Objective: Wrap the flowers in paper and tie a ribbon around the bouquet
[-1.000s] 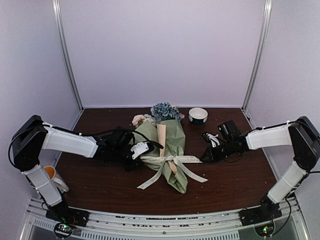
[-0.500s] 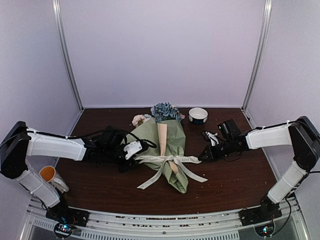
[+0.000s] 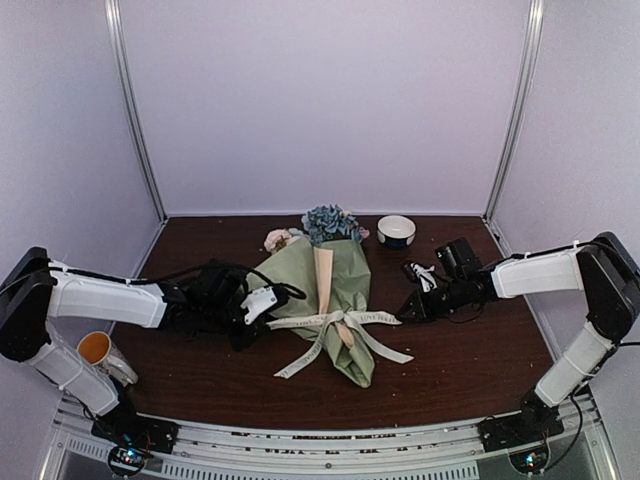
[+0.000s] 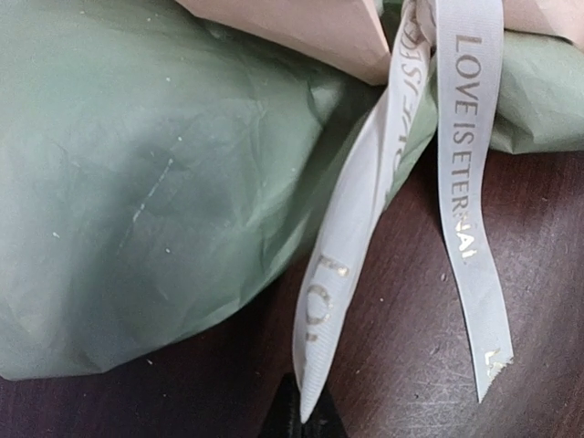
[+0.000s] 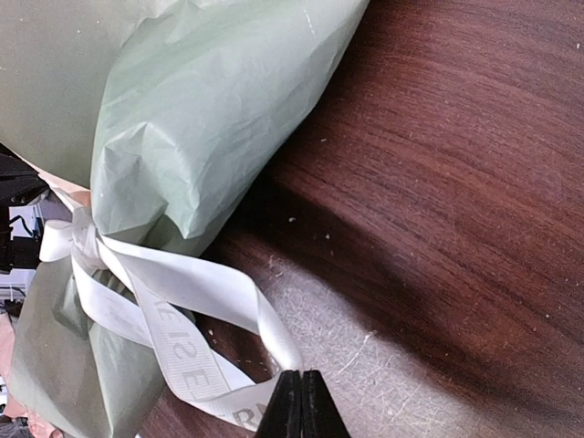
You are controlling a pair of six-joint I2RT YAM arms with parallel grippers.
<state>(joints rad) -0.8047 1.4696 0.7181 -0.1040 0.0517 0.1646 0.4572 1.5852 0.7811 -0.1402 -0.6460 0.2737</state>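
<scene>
Left pincer [image 3: 266, 312] farther left, on ribbon [image 3: 340, 320]

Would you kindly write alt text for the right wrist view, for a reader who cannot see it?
Closed jaws of the right gripper pinch a loop of cream ribbon tied around a bouquet wrapped in sage-green paper, lying on a dark wooden table.

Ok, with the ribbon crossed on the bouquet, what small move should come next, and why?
Probably pull the two loops of the bow slightly apart. The right gripper is shut on one loop, the left gripper seems to pinch the other, and the loop beside the bouquet lies slack, so the knot looks loose.
</scene>
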